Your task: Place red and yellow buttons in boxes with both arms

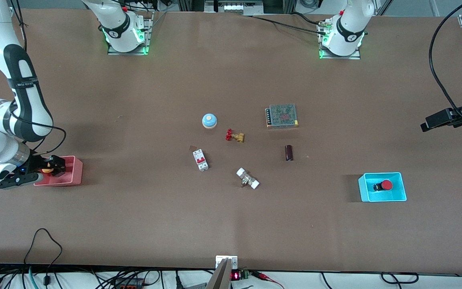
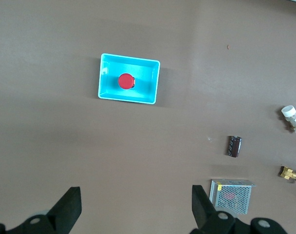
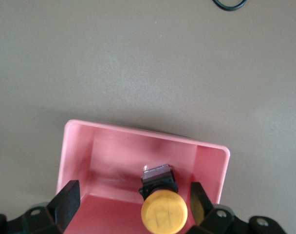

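Nearest your front camera, the red button (image 1: pixel 386 185) lies in the cyan box (image 1: pixel 400 198). Your right gripper (image 1: pixel 46 168), fingers released, hovers over the pink box (image 1: pixel 76 170); the yellow button (image 3: pixel 163 210) lies between them. Your left gripper (image 2: pixel 134 207) waits, spread wide.

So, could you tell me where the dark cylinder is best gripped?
Across its middle, from straight above: the dark cylinder lies flat on the table, its long axis pointing toward the front camera, so the fingers close on its curved sides.
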Available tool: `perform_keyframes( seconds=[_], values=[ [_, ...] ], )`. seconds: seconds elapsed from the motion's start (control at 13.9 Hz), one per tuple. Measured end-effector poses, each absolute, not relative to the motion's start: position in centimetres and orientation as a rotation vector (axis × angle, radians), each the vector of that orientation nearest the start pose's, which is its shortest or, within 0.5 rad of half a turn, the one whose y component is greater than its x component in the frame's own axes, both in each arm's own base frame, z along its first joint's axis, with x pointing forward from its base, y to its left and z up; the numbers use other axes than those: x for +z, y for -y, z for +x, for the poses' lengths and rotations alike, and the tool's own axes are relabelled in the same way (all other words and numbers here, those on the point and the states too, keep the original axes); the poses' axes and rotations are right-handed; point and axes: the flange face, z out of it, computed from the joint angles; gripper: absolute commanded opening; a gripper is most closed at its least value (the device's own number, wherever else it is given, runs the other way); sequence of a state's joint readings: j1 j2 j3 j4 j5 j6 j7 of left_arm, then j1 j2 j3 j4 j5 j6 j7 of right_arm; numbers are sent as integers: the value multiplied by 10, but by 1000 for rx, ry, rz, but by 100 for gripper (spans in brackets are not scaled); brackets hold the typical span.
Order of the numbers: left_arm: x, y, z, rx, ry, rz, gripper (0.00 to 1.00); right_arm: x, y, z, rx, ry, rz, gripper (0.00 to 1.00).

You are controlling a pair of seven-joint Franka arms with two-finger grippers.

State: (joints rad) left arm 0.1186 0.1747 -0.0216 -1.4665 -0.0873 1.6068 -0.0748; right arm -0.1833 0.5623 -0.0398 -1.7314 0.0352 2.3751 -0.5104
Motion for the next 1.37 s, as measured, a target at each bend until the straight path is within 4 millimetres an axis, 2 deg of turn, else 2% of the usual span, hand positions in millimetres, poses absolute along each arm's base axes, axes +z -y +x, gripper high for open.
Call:
perform_keyframes(
  seconds=[0.14,0.36,0.43,0.65,0.79,0.94,1.01,1.08,1.23,1.37],
  values=[
    [576,-53,607,53,291,-3219,100,299,143,660,-110,435,-3128,100],
    [579,-54,607,38,292,-3219,100,377,125,648,-80,452,-3108,100],
    [581,-54,606,32,292,-3219,100,411,112,641,-84,418,-3109,100],
    [587,-53,604,16,290,-3219,100,507,52,612,-116,194,-3116,100],
    [591,-52,602,7,281,-3208,100,555,20,592,-84,155,-3115,100],
    [594,-47,601,0,261,-3198,100,597,-1,581,-67,151,-3120,100],
    [594,-45,601,-1,243,-3190,100,610,-6,579,-66,131,-3121,100],
    [594,-43,601,-1,213,-3188,100,616,-7,578,-61,118,-3121,100],
    [595,-38,601,-1,151,-3190,100,608,-7,582,-35,101,-3122,100],
    [597,-33,599,11,119,-3193,100,595,-17,588,-2,78,-3122,100]
  ],
)
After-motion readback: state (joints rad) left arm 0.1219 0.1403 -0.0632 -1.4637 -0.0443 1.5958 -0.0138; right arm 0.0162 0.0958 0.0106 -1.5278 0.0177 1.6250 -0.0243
